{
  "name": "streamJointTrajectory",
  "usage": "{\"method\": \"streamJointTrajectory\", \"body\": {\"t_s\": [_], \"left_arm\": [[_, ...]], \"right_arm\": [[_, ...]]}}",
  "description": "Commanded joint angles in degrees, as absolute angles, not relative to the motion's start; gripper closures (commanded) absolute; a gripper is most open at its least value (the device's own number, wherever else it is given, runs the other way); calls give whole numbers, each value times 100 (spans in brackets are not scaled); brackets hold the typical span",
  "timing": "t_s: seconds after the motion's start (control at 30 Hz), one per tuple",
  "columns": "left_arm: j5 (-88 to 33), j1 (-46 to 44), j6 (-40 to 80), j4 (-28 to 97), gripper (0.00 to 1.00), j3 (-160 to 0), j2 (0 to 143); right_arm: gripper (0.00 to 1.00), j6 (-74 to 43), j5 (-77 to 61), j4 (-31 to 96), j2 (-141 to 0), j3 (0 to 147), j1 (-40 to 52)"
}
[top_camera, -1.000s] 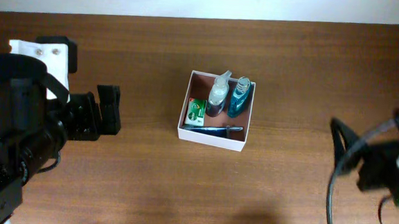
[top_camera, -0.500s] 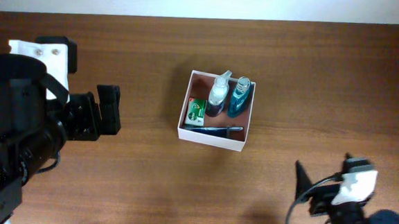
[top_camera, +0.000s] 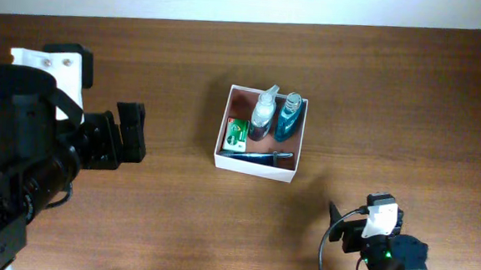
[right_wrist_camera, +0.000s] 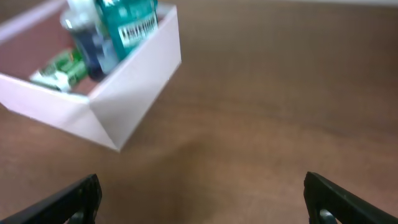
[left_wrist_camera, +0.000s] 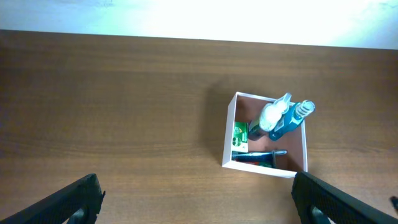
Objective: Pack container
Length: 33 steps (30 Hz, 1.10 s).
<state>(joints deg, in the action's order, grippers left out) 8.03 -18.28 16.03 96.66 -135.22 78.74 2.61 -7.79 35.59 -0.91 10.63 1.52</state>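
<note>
The container (top_camera: 254,165) is a square white-walled box with a reddish-brown inside, at the table's middle. It holds a clear spray bottle (top_camera: 263,113), a blue bottle (top_camera: 288,117), a green soap box (top_camera: 237,135) and a dark blue toothbrush (top_camera: 260,155). My left gripper (top_camera: 130,132) is open and empty, well left of the box; in the left wrist view (left_wrist_camera: 199,202) the container (left_wrist_camera: 258,168) lies ahead to the right. My right arm (top_camera: 380,244) is low at the front right. The right gripper (right_wrist_camera: 205,199) is open and empty, with the container (right_wrist_camera: 134,81) ahead at upper left.
The brown wooden table (top_camera: 393,94) ends at a pale wall along its far edge. A white mount (top_camera: 52,65) sits at the far left beside my left arm.
My right arm has swung from the right edge down and left to the front of the table, closer to the container. The left arm and the container's contents have not moved.
</note>
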Motion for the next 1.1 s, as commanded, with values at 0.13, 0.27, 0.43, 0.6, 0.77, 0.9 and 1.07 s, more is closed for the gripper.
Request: {"method": "streamJointTrajectory", "body": {"t_s": [0.13,0.27,0.43,0.6,0.77,0.9,1.07], "left_arm": [[886,-1820,1535,9666,1,-13526,7878],[886,-1820,1535,9668,1,-13526,7878],[886,-1820,1535,9666,1,-13526,7878],[886,-1820,1535,9668,1,-13526,7878],[886,-1820,1535,9666,1,-13526,7878],[888,-1820,1535,9666,1,-13520,7944],[1417,-1767,1208,9666,1,-13281,7870]], "right_arm": [[1,255,-836,3489,-21,904,106],[1,257,-836,3489,-21,904,106],[1,257,-834,3489,-21,904,106],[1,257,-834,3489,-21,904,106],[1,255,-836,3489,-21,904,106],[1,255,-834,3489,-21,904,106],[1,255,-836,3489,-21,904,106]]}}
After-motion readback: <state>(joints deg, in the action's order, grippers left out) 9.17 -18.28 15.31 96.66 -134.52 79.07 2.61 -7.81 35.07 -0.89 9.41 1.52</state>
